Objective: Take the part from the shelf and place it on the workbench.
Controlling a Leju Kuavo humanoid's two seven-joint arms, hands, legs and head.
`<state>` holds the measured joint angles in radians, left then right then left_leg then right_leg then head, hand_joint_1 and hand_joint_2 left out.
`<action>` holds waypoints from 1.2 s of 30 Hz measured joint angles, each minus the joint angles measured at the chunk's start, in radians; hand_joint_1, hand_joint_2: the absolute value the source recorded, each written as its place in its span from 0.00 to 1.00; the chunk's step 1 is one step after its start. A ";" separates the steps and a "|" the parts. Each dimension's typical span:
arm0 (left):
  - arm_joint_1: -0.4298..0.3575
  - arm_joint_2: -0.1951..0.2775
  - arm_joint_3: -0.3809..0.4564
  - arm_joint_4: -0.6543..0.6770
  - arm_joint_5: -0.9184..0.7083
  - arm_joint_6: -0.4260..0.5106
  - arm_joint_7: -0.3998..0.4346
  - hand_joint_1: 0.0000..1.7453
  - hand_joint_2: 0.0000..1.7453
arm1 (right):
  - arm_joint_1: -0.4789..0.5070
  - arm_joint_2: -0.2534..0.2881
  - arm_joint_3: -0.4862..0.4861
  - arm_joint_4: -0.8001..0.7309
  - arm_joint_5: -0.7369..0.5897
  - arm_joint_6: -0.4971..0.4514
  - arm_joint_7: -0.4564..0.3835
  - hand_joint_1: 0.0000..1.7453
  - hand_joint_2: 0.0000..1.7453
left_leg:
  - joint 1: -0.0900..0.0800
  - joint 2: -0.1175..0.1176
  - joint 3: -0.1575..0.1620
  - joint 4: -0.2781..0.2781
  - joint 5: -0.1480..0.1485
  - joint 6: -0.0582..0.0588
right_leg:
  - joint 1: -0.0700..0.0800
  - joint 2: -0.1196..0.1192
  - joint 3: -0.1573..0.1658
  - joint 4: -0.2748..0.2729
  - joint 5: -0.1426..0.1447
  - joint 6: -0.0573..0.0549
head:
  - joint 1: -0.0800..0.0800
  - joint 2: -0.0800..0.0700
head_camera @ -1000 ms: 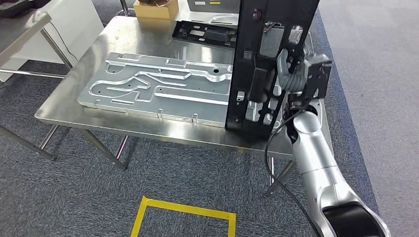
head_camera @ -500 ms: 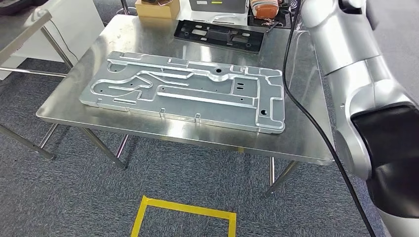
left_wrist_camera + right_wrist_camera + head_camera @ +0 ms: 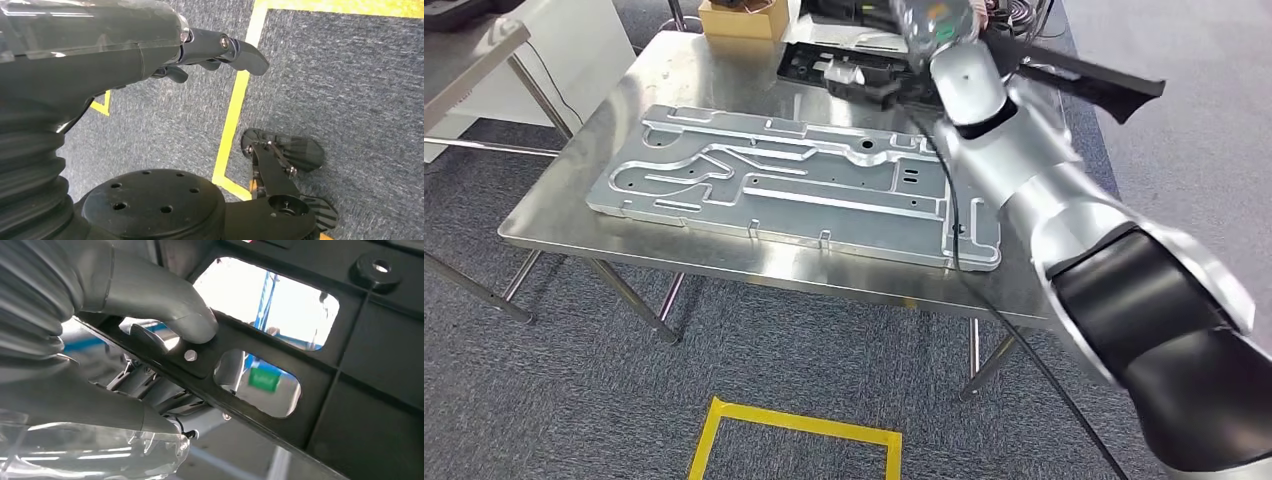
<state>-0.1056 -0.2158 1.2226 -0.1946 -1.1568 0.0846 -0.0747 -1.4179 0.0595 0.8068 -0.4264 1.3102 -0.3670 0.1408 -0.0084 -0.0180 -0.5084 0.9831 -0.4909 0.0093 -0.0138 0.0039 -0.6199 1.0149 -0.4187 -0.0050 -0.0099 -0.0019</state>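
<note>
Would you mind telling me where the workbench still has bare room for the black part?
Bare steel on the workbench lies between the cardboard box and the aluminium plate, and along the right edge beside that plate. The middle is taken by the plate; the far edge is crowded by another black frame. The right hand holds the black part.

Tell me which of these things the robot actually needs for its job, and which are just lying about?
Part of the job:
- black part, held by the right hand
- workbench it goes on

Just lying about:
- big silver plate
- another black part at the back
- cardboard box
- yellow floor tape
</note>
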 joint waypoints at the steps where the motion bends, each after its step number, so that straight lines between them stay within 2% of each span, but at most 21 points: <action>1: 0.000 -0.001 0.000 0.000 0.000 0.002 0.002 0.00 1.00 | 0.026 0.010 0.019 0.018 0.013 0.004 0.014 1.00 1.00 | 0.000 0.000 0.000 0.000 0.000 0.000 | 0.000 0.000 0.000 0.000 0.000 0.000 | 0.000 0.000; 7: 0.001 -0.002 0.000 0.000 0.004 0.009 0.018 0.00 1.00 | 0.171 0.061 0.092 0.095 0.072 0.013 0.084 1.00 1.00 | 0.000 0.000 0.000 0.000 0.000 0.000 | 0.000 0.000 0.000 -0.001 0.000 0.000 | 0.000 0.000; 11: 0.002 -0.002 0.000 0.000 0.005 0.015 0.025 0.00 1.00 | 0.215 0.081 0.119 0.123 0.099 0.039 0.109 1.00 1.00 | 0.000 0.000 -0.001 0.000 0.000 0.000 | 0.000 0.000 0.000 -0.001 0.000 0.000 | 0.000 0.000; 16: 0.002 -0.002 0.000 0.000 0.002 0.019 0.040 0.00 1.00 | 0.236 0.103 0.134 0.142 0.126 0.051 0.138 1.00 1.00 | 0.000 0.000 -0.001 0.000 0.000 0.000 | 0.000 0.000 0.000 -0.001 0.000 0.000 | 0.000 0.000; 22: 0.002 -0.002 -0.001 0.000 -0.016 0.020 0.052 0.00 1.00 | 0.245 0.122 0.142 0.150 0.187 0.004 0.169 1.00 1.00 | -0.001 0.000 -0.001 0.002 -0.001 0.001 | 0.000 0.000 0.000 -0.001 0.000 0.001 | 0.000 0.000; 28: 0.003 -0.002 -0.002 0.000 -0.022 0.015 0.039 0.00 1.00 | 0.230 0.128 0.163 0.151 0.235 0.000 0.183 1.00 1.00 | -0.003 0.000 -0.006 0.011 -0.004 0.008 | -0.003 0.000 0.000 -0.003 0.004 0.010 | 0.000 0.000; 31: 0.003 -0.005 -0.002 0.000 -0.023 0.015 0.037 0.00 1.00 | 0.200 0.132 0.198 0.151 0.235 0.001 0.174 1.00 1.00 | 0.000 0.001 0.000 -0.001 0.004 0.020 | -0.001 0.001 0.003 -0.006 0.006 0.020 | 0.000 0.000; 33: 0.002 -0.009 -0.002 0.000 -0.023 0.016 0.036 0.00 1.00 | 0.182 0.138 0.220 0.150 0.236 0.001 0.157 1.00 1.00 | 0.005 0.004 0.015 -0.024 0.013 0.032 | 0.004 0.001 -0.021 0.042 -0.018 0.025 | 0.000 0.000; 36: 0.001 -0.015 -0.002 0.000 -0.023 0.019 0.034 0.00 1.00 | 0.174 0.147 0.259 0.150 0.236 0.001 0.132 1.00 1.00 | 0.005 0.007 0.027 -0.033 0.011 0.041 | 0.003 0.001 -0.128 0.233 -0.085 0.027 | 0.000 0.000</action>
<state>-0.1051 -0.2304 1.2207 -0.1946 -1.1793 0.1034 -0.0407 -1.2434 0.2061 1.0662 -0.2761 1.5457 -0.3658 0.2730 -0.0036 -0.0108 -0.4810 0.9496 -0.4802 0.0500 -0.0111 0.0051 -0.7483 1.2484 -0.5041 0.0216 -0.0099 -0.0019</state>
